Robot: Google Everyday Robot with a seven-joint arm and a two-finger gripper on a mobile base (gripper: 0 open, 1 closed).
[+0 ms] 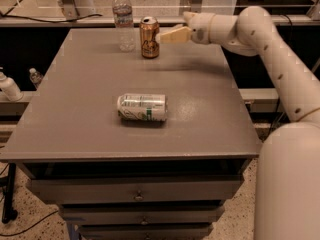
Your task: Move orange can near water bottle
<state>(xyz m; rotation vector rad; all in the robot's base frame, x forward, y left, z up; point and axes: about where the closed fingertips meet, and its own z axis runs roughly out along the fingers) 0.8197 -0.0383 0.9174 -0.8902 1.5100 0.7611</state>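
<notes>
The orange can (149,37) stands upright at the far end of the grey table (75,119). The water bottle (123,20) stands just left of it, a small gap apart. My gripper (163,36) is open and empty. It hovers just right of the can at the height of its upper half, with the fingertips close to the can's side and not around it. The arm reaches in from the right.
A white-and-green can (142,107) lies on its side at the table's middle. A white pump bottle (8,86) and a tiny clear bottle (34,76) stand on a ledge off the left edge. Drawers sit below the front edge.
</notes>
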